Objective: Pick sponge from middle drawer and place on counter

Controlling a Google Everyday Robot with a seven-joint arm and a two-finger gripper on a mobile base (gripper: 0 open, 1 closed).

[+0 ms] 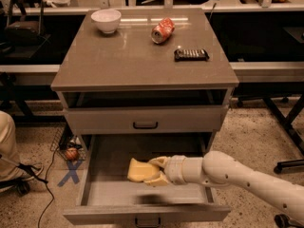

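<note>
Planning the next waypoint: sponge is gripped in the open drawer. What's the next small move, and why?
Probably a short straight lift. The gripper is shut on the sponge low inside the middle drawer, and the counter is well above, so it should clear the drawer walls first.

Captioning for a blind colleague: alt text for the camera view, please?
The gripper holds the pale yellow sponge inside the open middle drawer. On the counter sit a white bowl, a crushed red can and a dark bar.
</note>
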